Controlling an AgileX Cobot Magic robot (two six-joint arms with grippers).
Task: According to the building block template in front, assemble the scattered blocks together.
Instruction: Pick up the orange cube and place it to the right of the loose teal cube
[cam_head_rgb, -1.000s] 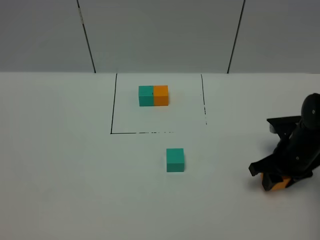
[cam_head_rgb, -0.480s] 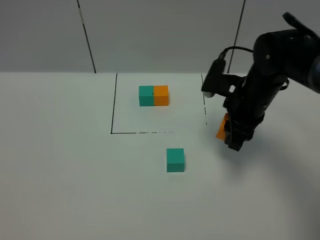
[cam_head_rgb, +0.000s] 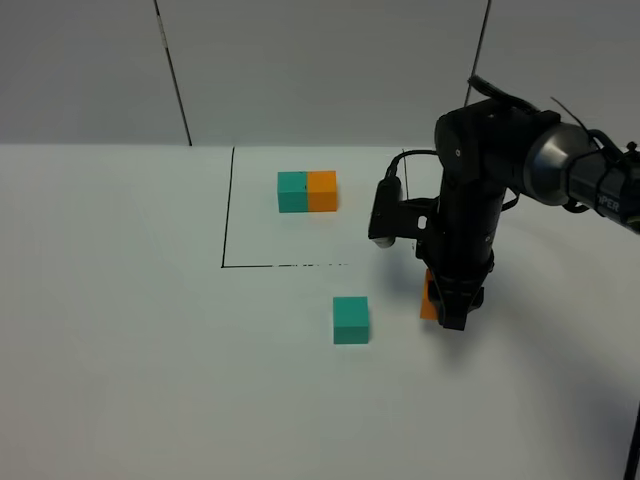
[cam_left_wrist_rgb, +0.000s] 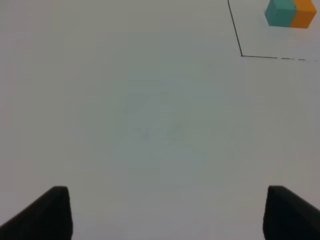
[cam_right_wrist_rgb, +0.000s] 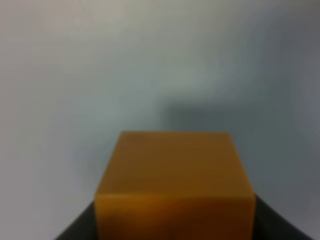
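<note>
The template (cam_head_rgb: 307, 191), a teal cube joined to an orange cube, stands inside the black-lined square at the back; it also shows in the left wrist view (cam_left_wrist_rgb: 290, 13). The loose teal cube (cam_head_rgb: 350, 320) sits on the table in front of the square. My right gripper (cam_head_rgb: 447, 305) is shut on the loose orange cube (cam_head_rgb: 429, 298) and holds it low, a short way to the right of the teal cube. The orange cube fills the lower middle of the right wrist view (cam_right_wrist_rgb: 175, 185). My left gripper (cam_left_wrist_rgb: 165, 212) is open and empty over bare table, and is out of the exterior view.
A black outline (cam_head_rgb: 225, 215) marks the square zone on the white table. A grey panelled wall (cam_head_rgb: 320, 70) stands behind. The right arm (cam_head_rgb: 480, 190) leans over the table's right half. Bare white surface lies to the left of the teal cube.
My right gripper has lifted the orange cube from the far right edge, swung it up and leftward, and has now brought it down close to the teal cube's right side.
</note>
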